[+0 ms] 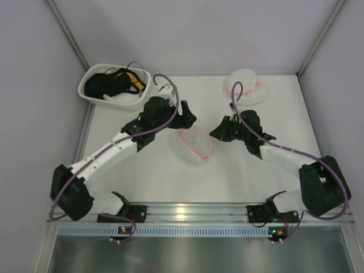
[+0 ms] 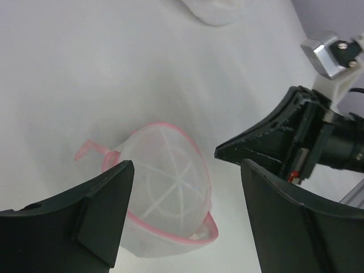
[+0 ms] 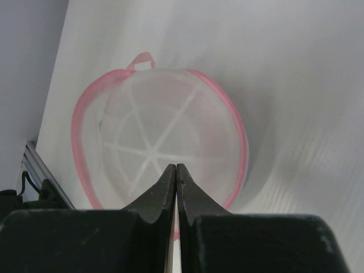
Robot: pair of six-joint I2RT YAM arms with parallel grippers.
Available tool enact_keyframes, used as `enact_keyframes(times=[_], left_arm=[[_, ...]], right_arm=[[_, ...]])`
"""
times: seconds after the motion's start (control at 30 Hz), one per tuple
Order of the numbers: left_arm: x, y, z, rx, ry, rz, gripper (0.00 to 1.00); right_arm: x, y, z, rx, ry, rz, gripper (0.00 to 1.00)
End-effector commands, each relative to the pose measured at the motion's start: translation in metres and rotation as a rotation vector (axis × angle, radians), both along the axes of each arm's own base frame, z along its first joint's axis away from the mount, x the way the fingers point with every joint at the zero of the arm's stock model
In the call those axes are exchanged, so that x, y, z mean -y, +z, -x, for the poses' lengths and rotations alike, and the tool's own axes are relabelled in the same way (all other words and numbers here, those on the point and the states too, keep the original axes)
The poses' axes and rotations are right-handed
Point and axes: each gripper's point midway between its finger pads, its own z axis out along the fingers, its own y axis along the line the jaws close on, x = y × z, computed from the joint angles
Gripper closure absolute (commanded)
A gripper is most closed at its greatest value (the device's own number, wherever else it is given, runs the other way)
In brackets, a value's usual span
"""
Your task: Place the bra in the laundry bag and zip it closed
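Observation:
The laundry bag (image 1: 193, 145), a round white mesh pouch with a pink zipper rim, sits mid-table with its mouth open toward my right gripper. That bag (image 3: 165, 142) fills the right wrist view, white ribs crossing inside. My right gripper (image 1: 216, 133) is shut at its near rim, its tips (image 3: 176, 168) reaching over the mouth, and a strip of pink rim shows in the slit between the fingers. My left gripper (image 1: 188, 120) hangs open over the bag's far side. The bag (image 2: 170, 187) lies between and below the left gripper's fingers, untouched. A second laundry bag, pale white with pink, lies at the back right.
A white oval basket (image 1: 91, 75) holding a black tangle with yellow bits (image 1: 116, 81) stands at the back left. Grey walls close in the table on three sides. A metal rail (image 1: 187, 213) runs along the near edge between the arm bases.

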Motion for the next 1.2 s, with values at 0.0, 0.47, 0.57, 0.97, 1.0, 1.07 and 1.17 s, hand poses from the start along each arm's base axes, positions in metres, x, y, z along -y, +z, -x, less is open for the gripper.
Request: enact_keyframes(times=[0.0,0.47,0.57,0.97,1.0,1.07,1.17], left_arm=[[0.016,-0.030,-0.019,-0.133,0.069,-0.041,0.19],[0.006,-0.102,-0.002,-0.343,0.186,-0.238,0.24],[0.001,-0.111,0.002,-0.371,0.218,-0.242,0.24],[-0.022,-0.146,0.009,-0.432,0.313,-0.317,0.20],[-0.021,-0.147,0.010,-0.439,0.313,-0.309,0.17],[-0.023,-0.152,0.013,-0.445,0.318,-0.295,0.15],[-0.017,-0.148,0.017,-0.429,0.290,-0.183,0.13]], right_arm=[[-0.022,0.021,0.010,0.093,0.081,-0.038,1.00],[-0.051,0.003,0.047,0.090,0.212,-0.009,1.00],[-0.049,-0.001,0.048,0.084,0.213,0.008,1.00],[-0.055,-0.012,0.061,0.101,0.261,0.028,1.00],[-0.055,-0.013,0.061,0.102,0.259,0.034,1.00],[-0.054,-0.018,0.063,0.095,0.263,0.047,1.00],[-0.054,-0.023,0.065,0.084,0.271,0.061,1.00]])
